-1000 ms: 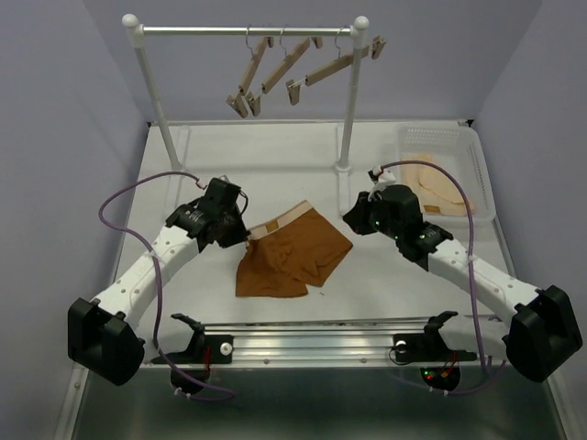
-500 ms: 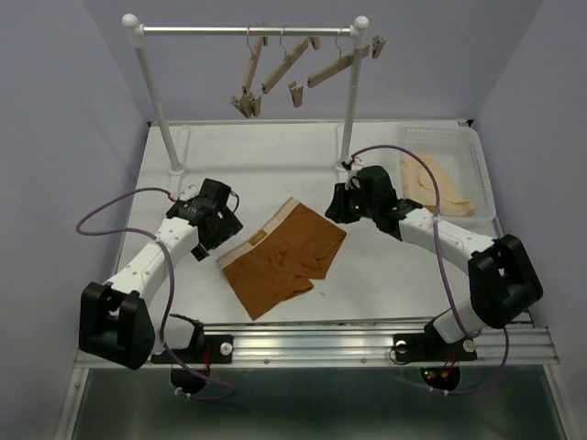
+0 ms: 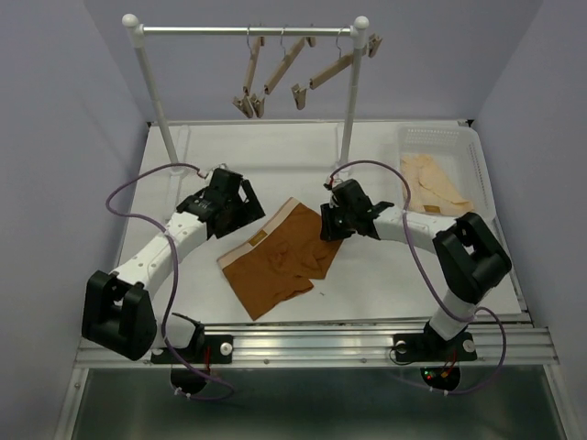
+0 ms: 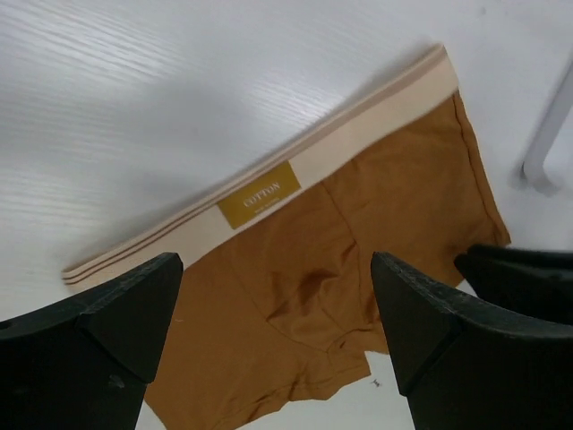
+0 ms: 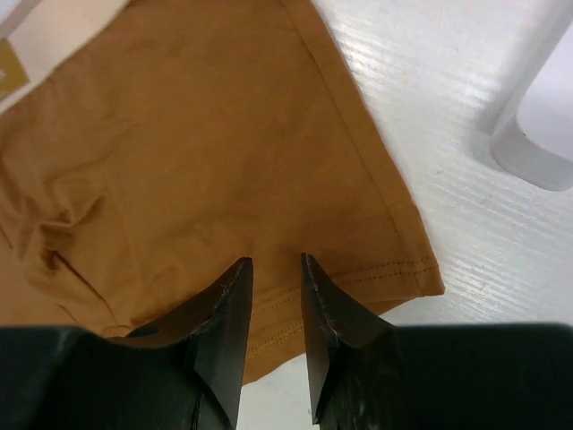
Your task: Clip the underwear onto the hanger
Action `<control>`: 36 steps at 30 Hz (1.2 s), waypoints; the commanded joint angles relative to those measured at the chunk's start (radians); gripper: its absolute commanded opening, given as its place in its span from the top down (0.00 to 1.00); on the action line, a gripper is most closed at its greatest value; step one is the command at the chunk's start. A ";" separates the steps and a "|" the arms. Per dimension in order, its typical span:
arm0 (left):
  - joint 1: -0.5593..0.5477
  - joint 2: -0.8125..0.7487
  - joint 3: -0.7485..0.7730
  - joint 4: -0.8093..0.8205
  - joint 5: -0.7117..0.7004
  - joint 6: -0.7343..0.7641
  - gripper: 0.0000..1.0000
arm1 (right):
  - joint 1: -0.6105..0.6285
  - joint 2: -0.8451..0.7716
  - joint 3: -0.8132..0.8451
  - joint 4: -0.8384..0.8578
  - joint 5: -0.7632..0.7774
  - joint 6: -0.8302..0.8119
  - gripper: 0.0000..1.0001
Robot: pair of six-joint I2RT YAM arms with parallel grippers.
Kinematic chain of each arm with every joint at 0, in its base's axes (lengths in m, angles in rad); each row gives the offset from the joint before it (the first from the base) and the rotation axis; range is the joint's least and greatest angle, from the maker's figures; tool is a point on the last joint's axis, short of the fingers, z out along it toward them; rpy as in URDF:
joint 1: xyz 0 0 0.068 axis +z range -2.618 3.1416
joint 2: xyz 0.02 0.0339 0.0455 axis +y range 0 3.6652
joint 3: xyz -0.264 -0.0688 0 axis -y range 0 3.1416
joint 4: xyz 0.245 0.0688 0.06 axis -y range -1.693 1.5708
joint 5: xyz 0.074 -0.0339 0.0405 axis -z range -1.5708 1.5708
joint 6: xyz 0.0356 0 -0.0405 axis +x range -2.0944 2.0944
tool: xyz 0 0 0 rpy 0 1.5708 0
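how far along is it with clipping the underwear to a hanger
Barely started. Done: the underwear lies spread flat on the table. In hand: nothing; the left gripper hangs wide open by the waistband, the right gripper, jaws slightly apart, over a leg hem. Left: all three hangers hang on the rail, so fetching one and clipping remain.

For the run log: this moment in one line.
underwear flat on table, unclipped; hangers on rack; left gripper open near waistband; right gripper slightly open at hem
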 commanded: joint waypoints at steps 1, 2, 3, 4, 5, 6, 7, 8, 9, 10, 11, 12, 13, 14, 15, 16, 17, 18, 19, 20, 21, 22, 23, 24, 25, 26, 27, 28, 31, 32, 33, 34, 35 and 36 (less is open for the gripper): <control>-0.093 0.027 -0.086 0.117 0.159 0.118 0.02 | 0.005 0.048 0.071 -0.032 0.096 0.023 0.66; -0.101 0.031 -0.109 0.137 0.188 0.124 0.10 | 0.005 0.065 0.085 -0.043 0.107 0.023 0.66; -0.108 0.048 -0.157 0.137 0.224 0.109 0.14 | 0.005 0.094 0.113 -0.057 0.119 0.021 0.66; -0.111 0.056 -0.182 0.137 0.247 0.107 0.22 | 0.005 0.108 0.125 -0.061 0.120 0.017 0.67; -0.111 0.065 -0.201 0.131 0.261 0.107 0.27 | 0.005 0.120 0.137 -0.066 0.120 0.015 0.67; -0.113 0.073 -0.219 0.124 0.258 0.100 0.35 | 0.005 0.131 0.148 -0.067 0.123 0.017 0.67; -0.115 0.085 -0.247 0.118 0.253 0.093 0.48 | 0.005 0.153 0.168 -0.069 0.123 0.017 0.67; -0.115 0.089 -0.257 0.104 0.250 0.092 0.56 | 0.005 0.167 0.179 -0.072 0.123 0.009 0.67; -0.118 0.096 -0.267 0.102 0.247 0.090 0.64 | 0.005 0.180 0.191 -0.074 0.151 0.004 0.67; -0.119 0.109 -0.280 0.101 0.245 0.093 0.70 | 0.005 0.193 0.206 -0.075 0.172 0.001 0.67; -0.122 0.119 -0.285 0.099 0.244 0.093 0.76 | 0.005 0.209 0.238 -0.078 0.182 0.000 0.67; -0.128 0.128 -0.288 0.098 0.242 0.093 0.82 | 0.005 0.236 0.254 -0.081 0.189 -0.008 0.67; -0.133 0.149 -0.290 0.098 0.244 0.093 0.84 | 0.005 0.249 0.269 -0.083 0.195 -0.011 0.67; -0.136 0.161 -0.291 0.098 0.241 0.096 0.84 | 0.005 0.261 0.284 -0.083 0.195 -0.016 0.67; -0.142 0.174 -0.291 0.102 0.235 0.095 0.85 | 0.005 0.284 0.309 -0.081 0.195 -0.023 0.67; -0.144 0.200 -0.293 0.114 0.232 0.095 0.85 | 0.005 0.298 0.323 -0.084 0.196 -0.028 0.67; -0.147 0.215 -0.294 0.124 0.235 0.092 0.85 | 0.005 0.313 0.338 -0.084 0.196 -0.039 0.67; -0.151 0.241 -0.287 0.130 0.245 0.090 0.86 | 0.005 0.339 0.361 -0.084 0.190 -0.042 0.67; -0.156 0.241 -0.276 0.122 0.244 0.089 0.86 | 0.005 0.353 0.377 -0.084 0.186 -0.049 0.67; -0.164 0.261 -0.267 0.124 0.247 0.093 0.86 | 0.005 0.368 0.390 -0.083 0.184 -0.059 0.67; -0.170 0.269 -0.258 0.128 0.248 0.090 0.86 | 0.005 0.385 0.427 -0.084 0.185 -0.066 0.67; -0.180 0.283 -0.239 0.136 0.268 0.090 0.86 | 0.005 0.425 0.449 -0.086 0.198 -0.072 0.67; -0.185 0.293 -0.226 0.144 0.282 0.090 0.86 | 0.005 0.443 0.470 -0.087 0.202 -0.085 0.67; -0.191 0.304 -0.207 0.142 0.285 0.078 0.86 | 0.005 0.462 0.493 -0.086 0.211 -0.092 0.67; -0.200 0.332 -0.171 0.142 0.294 0.051 0.86 | 0.005 0.497 0.542 -0.086 0.242 -0.094 0.67; -0.222 0.346 -0.155 0.159 0.307 0.043 0.86 | 0.005 0.517 0.570 -0.086 0.254 -0.097 0.67; -0.233 0.361 -0.126 0.167 0.317 0.017 0.86 | 0.005 0.537 0.599 -0.086 0.248 -0.102 0.67; -0.245 0.394 -0.112 0.176 0.328 0.011 0.86 | 0.005 0.558 0.626 -0.087 0.238 -0.105 0.67; -0.277 0.448 -0.074 0.182 0.348 -0.017 0.86 | 0.005 0.634 0.717 -0.089 0.204 -0.118 0.67; -0.280 0.477 -0.067 0.188 0.362 -0.038 0.86 | 0.005 0.652 0.735 -0.089 0.205 -0.120 0.67; -0.282 0.488 -0.061 0.202 0.373 -0.051 0.89 | 0.005 0.683 0.768 -0.089 0.210 -0.120 0.67; -0.286 0.502 -0.043 0.205 0.380 -0.061 0.89 | 0.005 0.695 0.782 -0.090 0.227 -0.120 0.67; -0.294 0.507 -0.032 0.207 0.370 -0.074 0.89 | 0.005 0.707 0.791 -0.089 0.231 -0.118 0.67; -0.302 0.504 -0.025 0.207 0.358 -0.106 0.89 | 0.005 0.727 0.814 -0.090 0.236 -0.131 0.67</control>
